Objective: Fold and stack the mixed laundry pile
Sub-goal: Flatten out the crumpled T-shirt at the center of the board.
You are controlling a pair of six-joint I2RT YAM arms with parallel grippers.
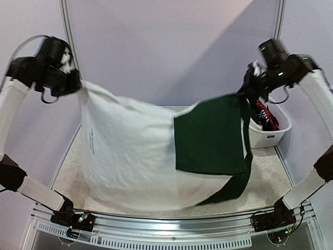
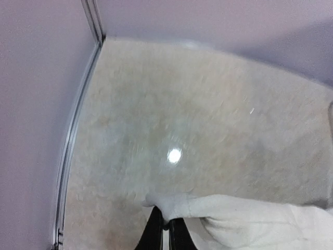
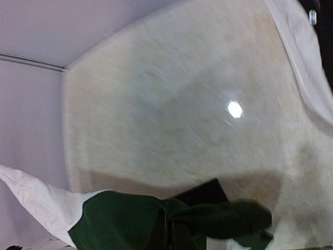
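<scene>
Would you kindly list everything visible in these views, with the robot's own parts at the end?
white garment: one, white, hanging spread between both grippers above the table
dark green piece: one, dark green, over the garment's right part, strap dangling below
clothes in the tub: count unclear, red and dark, inside the tub
white tub: one, white, far right of the table
table: one, beige top
left gripper: one, black, shut on a white corner
right gripper: one, black, shut on green fabric

A white tub (image 1: 268,138) sits at the right of the beige table (image 1: 69,173); lavender walls (image 1: 171,47) behind.
</scene>
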